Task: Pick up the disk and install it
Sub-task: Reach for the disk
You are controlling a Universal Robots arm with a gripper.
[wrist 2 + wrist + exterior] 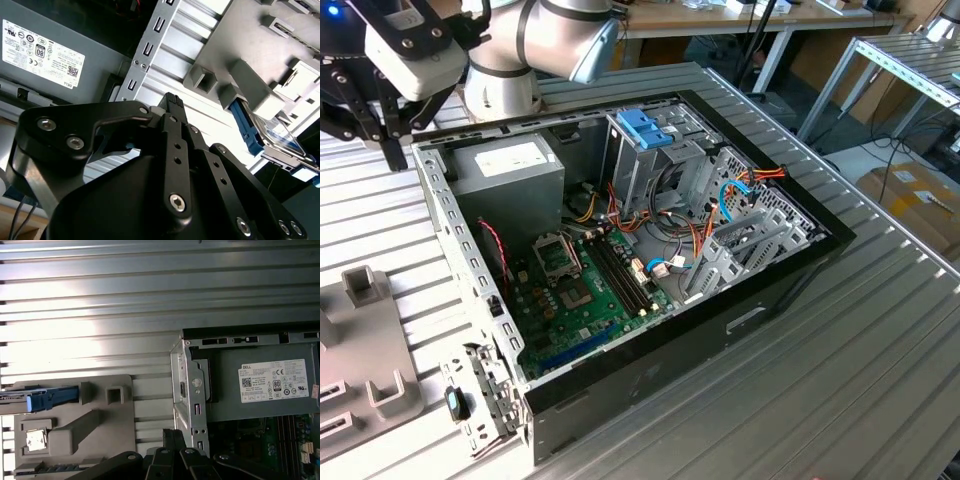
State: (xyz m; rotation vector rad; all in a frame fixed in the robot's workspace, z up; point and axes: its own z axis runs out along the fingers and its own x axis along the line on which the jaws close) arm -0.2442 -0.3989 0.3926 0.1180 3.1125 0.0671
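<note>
Jaws: they are shut and grip nothing. They hang over the bench (880, 330) at the exterior view's left, just outside the computer case (650, 375).
Disk (45, 399): seated in the grey fixture (75, 440), blue rail end toward the case, apart from the jaws.
Fixture: rests on the bench beside the case.
Case: open on top, with the power supply (260, 385) in the corner nearest the jaws.
</note>
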